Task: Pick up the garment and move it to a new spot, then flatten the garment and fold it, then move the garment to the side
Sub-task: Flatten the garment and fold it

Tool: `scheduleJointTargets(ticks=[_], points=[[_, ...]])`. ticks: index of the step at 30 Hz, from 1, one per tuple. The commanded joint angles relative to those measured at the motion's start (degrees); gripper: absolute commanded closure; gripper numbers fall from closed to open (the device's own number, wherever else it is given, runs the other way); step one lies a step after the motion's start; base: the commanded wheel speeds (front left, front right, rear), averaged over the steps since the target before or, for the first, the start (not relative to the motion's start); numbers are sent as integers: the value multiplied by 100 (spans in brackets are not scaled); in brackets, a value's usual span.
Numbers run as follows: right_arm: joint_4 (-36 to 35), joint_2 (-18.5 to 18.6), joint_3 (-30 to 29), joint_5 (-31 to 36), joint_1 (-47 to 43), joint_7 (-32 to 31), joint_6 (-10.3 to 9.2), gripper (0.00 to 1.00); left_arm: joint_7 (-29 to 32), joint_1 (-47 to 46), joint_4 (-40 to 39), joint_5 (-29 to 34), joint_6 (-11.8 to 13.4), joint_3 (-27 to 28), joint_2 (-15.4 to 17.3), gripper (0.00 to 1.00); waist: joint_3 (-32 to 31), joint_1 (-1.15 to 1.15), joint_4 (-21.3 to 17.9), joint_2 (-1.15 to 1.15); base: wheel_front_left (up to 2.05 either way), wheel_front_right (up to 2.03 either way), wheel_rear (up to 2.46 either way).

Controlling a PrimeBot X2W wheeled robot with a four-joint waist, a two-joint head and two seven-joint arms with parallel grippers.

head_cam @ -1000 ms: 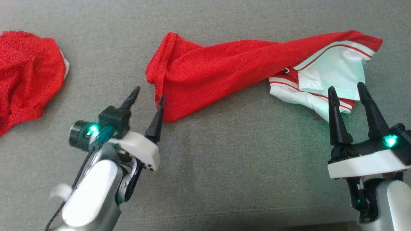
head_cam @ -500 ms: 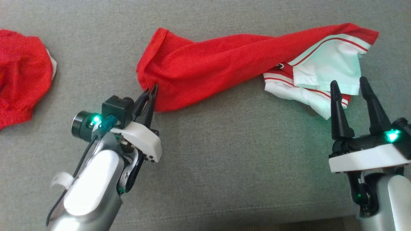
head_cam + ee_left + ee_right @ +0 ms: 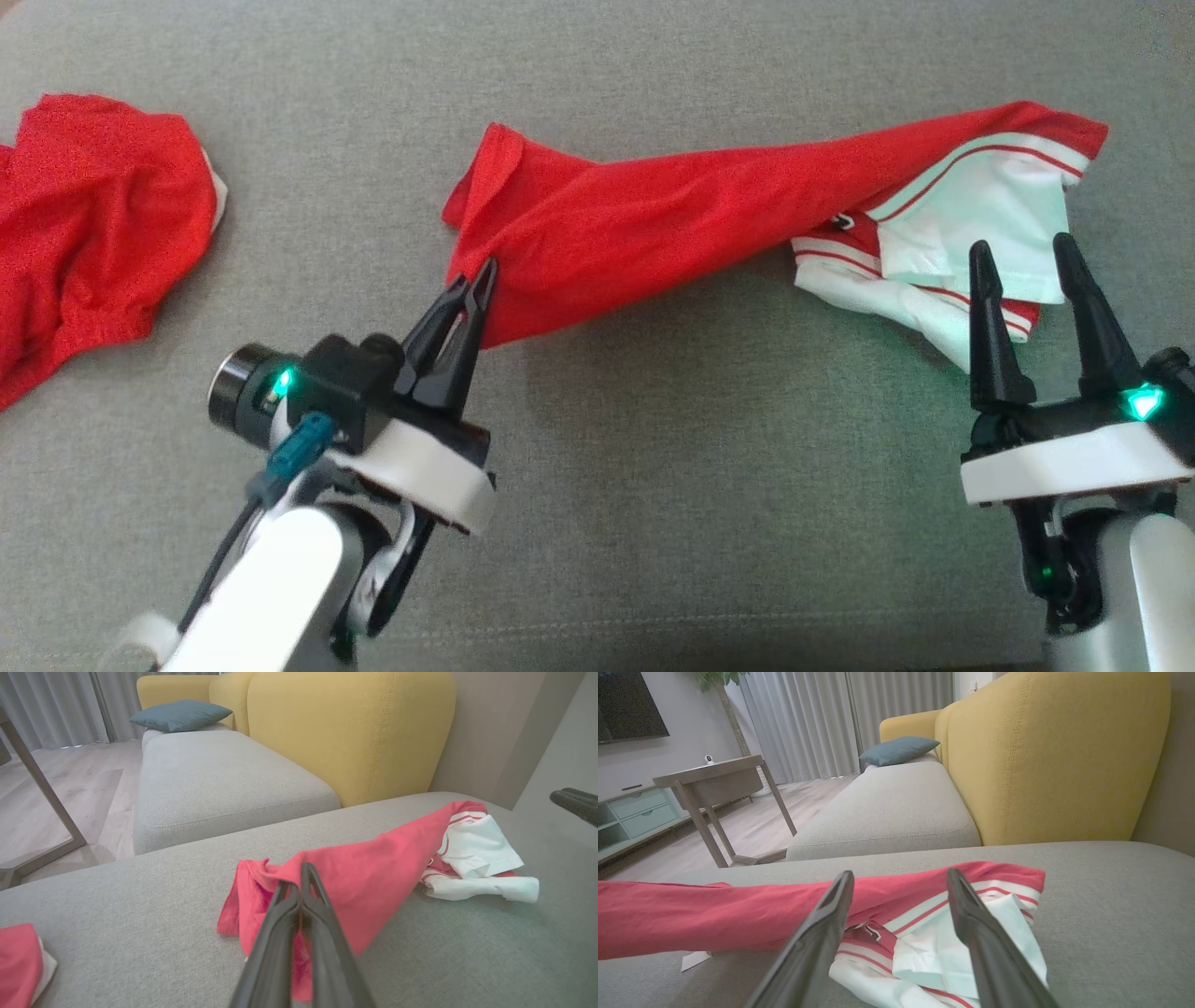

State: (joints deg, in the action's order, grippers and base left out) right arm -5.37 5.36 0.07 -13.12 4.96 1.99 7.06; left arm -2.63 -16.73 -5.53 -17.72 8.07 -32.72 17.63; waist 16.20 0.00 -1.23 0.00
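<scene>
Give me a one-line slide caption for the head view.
Garment pickup: left hand shut on an edge of the red garment, right hand open by its white-trimmed end, on a grey cushion.

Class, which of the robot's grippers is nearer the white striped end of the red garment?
Right. The right gripper stands open at the white striped end; the left gripper is shut on the red garment at its opposite, plain red end.

Cut edges, covered cloth
A second red cloth (image 3: 93, 215) runs off the head view's left edge. The closed left tool (image 3: 474, 278) covers the garment (image 3: 653, 215) fold it pinches; the spread right tool (image 3: 1019, 245) masks part of the striped white end, where a small dark mark (image 3: 840, 221) is unreadable.
</scene>
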Motion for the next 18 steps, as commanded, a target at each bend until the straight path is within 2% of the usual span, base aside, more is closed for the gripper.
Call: scheduleJointTargets(ticks=[1, 9, 13, 18], points=[[-166, -20, 103, -34, -35, -2, 43, 0, 117, -8, -457, 55, 77, 182, 182, 100, -45, 0, 35, 0, 0, 0, 0], [-243, -56, 88, -37, -64, -48, 43, 0, 475, 370, -1177, -83, 199, 99, 249, 100, -31, 0, 67, 0, 0, 0, 0], [-297, -66, 131, -51, -34, -86, 43, 0, 421, 329, -982, -290, 241, 268, 180, 100, 32, 0, 0, 0, 0, 0, 0], [-333, -46, 153, -65, 15, -128, 43, 0, 249, 103, -427, -529, 146, 441, 82, 100, 126, 0, -139, 0, 0, 0, 0]])
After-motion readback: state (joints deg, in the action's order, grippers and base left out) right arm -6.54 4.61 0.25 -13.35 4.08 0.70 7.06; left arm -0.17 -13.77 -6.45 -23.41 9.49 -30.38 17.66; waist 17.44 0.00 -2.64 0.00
